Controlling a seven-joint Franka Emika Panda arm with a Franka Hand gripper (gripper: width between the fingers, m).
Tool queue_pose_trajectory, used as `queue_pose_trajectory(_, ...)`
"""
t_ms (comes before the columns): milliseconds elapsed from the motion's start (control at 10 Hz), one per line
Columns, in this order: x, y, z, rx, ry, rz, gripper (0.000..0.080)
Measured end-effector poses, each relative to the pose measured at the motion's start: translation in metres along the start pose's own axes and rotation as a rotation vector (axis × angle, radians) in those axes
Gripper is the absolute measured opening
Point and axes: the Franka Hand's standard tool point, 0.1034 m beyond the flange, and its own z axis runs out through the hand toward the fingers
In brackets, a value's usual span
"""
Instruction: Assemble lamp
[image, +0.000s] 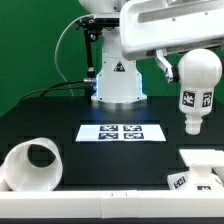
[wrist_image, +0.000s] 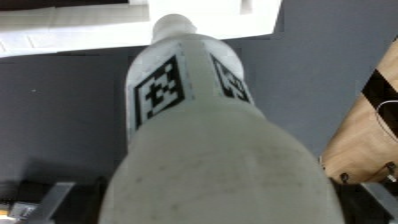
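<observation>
The white bulb (image: 196, 92) hangs in the air on the exterior view's right, round head up and tagged neck pointing down. My gripper (image: 194, 66) is shut on its round head, largely hidden behind it. In the wrist view the bulb (wrist_image: 199, 130) fills the frame, and my gripper (wrist_image: 205, 205) is around its head, with both fingers (wrist_image: 43, 200) showing at the edges. The hollow tapered shade (image: 34, 165) lies on its side at the front on the exterior view's left. The flat square base (image: 205, 168) lies at the front on the exterior view's right, below the bulb.
The marker board (image: 122, 132) lies flat in the middle of the black table. The robot's white pedestal (image: 117, 82) stands behind it, in front of a green backdrop. A tan surface (wrist_image: 365, 140) shows at the side of the wrist view.
</observation>
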Motion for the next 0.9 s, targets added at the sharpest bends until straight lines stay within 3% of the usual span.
queue_pose_trajectory(400,-0.020,-0.002,0.022,0.004,-0.012,0.002,0.0576)
queue_pose_trajectory(900,-0.030,-0.004,0.033,0.009,-0.027,0.003,0.0576)
